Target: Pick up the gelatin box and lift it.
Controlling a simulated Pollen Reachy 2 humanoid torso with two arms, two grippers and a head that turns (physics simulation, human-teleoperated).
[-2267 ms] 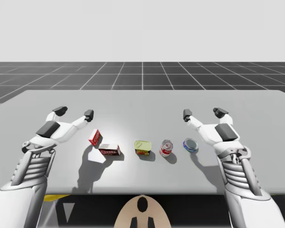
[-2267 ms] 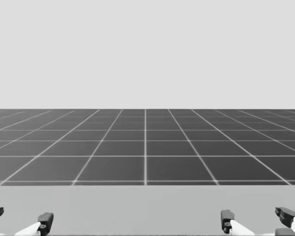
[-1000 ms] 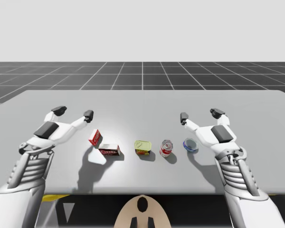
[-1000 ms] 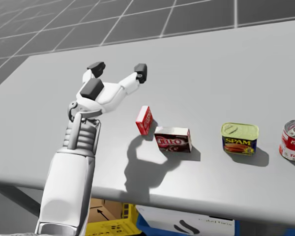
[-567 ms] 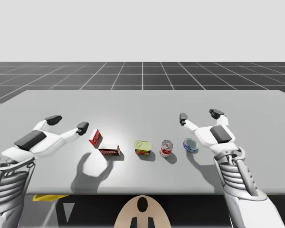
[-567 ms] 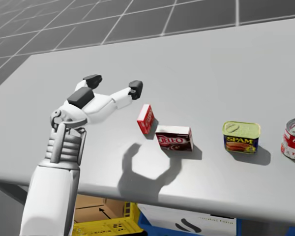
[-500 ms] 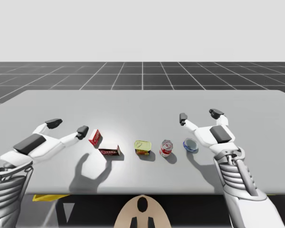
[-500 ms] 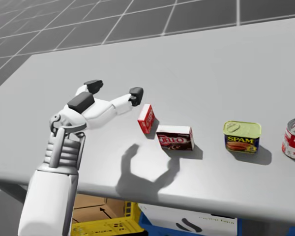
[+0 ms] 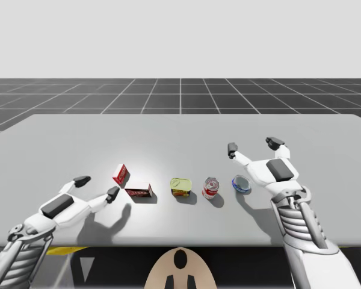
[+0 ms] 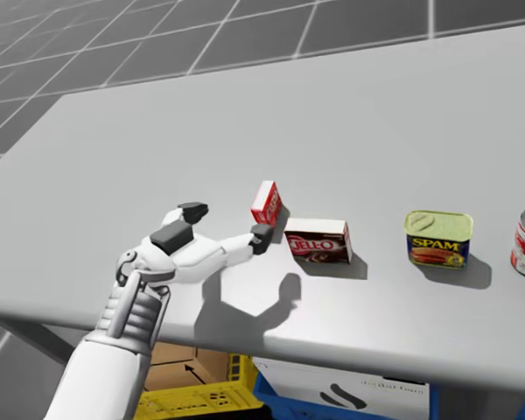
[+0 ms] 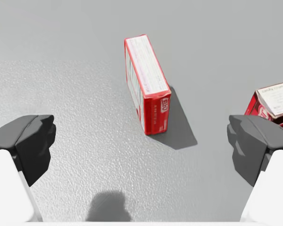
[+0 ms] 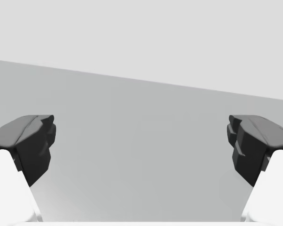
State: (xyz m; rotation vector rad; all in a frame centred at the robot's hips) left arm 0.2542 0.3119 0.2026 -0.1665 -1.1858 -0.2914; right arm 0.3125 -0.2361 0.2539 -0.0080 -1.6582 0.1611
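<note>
The gelatin box [image 9: 121, 174] is a small red box standing on a narrow side, left of the table's middle [image 10: 266, 202]. In the left wrist view this red box [image 11: 147, 84] stands a little ahead of my left gripper [image 11: 141, 136], in line with the gap between its wide-apart fingers. My left gripper [image 9: 97, 186] is open and low over the table, on the near side of the box [image 10: 227, 221], and touches nothing. My right gripper [image 9: 253, 145] hovers open and empty beyond the blue can [image 12: 141, 136].
A dark red box [image 9: 139, 191] lies right of the gelatin box, close to one left fingertip [image 10: 262, 234]. Further right stand a yellow-topped tin [image 9: 180, 186], a red can [image 9: 210, 188] and a blue can [image 9: 241, 183]. Crates [image 10: 192, 394] sit under the table's near edge.
My left arm has pulled back toward the near edge and dropped low, its gripper now facing the red box from the near side. My head has tilted far down. The right arm is still.
</note>
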